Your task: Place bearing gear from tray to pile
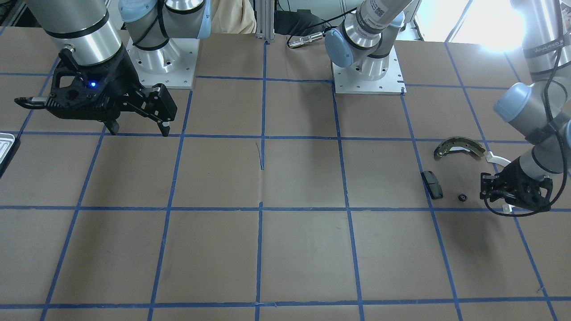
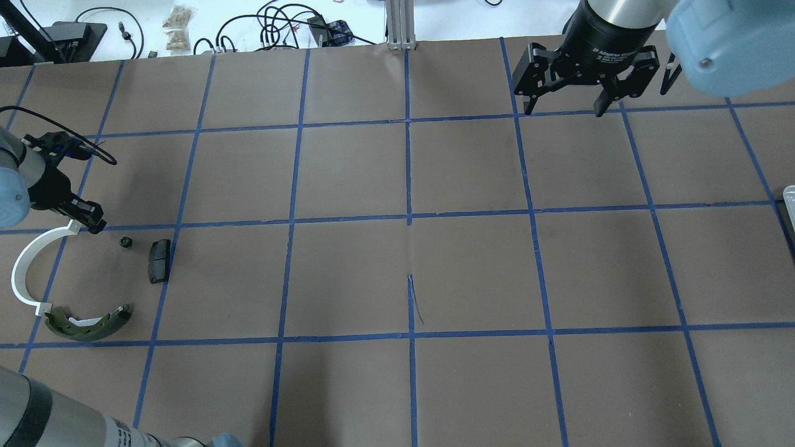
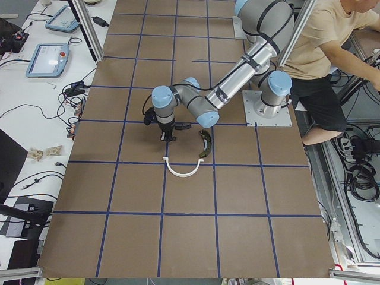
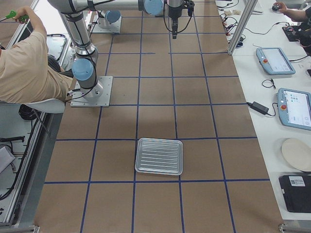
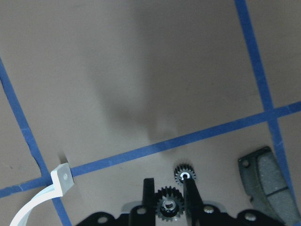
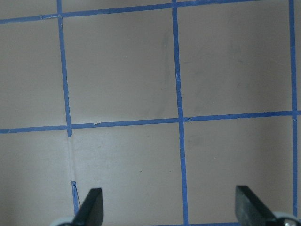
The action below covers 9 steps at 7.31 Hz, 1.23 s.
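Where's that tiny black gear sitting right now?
The gear lies on the table at the overhead view's far left, between the black pad and the upper end of the white curved strip.

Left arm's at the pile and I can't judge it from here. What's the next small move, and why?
Probably open the left hand: the bearing gear appears clamped between its fingers, close over the table, beside a second gear and the black pad of the pile.
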Tool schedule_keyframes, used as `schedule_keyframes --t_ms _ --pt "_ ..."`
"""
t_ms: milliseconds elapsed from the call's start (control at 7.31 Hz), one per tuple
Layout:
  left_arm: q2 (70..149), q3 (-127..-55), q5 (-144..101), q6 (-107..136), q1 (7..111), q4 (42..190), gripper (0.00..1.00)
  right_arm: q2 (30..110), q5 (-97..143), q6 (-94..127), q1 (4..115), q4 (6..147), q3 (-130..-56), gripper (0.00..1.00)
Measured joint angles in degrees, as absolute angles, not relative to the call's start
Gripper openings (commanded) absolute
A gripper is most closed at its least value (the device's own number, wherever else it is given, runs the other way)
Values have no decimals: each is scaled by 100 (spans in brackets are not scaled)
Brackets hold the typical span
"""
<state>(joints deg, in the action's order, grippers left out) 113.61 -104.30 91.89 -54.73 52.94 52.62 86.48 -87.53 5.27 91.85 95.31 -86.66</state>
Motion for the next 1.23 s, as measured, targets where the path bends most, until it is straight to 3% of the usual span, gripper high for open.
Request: schedule_keyframes --t_ms 137,274,684,1232 --pt "11500 -10496 9171 -5651 5147 5088 33 8648 -8754 528 9184 9529 -8668 100" --pt "11606 -10532 9158 -5744 5027 4986 95 8648 -8754 526 9185 9528 -8672 100" --pt "11572 -10561 9156 -5692 4997 5106 96 8649 -8754 519 9185 9525 -8675 100" --pt "10652 -10522 9169 -4779 5610 6187 96 8649 -8750 519 9188 9527 -8675 100"
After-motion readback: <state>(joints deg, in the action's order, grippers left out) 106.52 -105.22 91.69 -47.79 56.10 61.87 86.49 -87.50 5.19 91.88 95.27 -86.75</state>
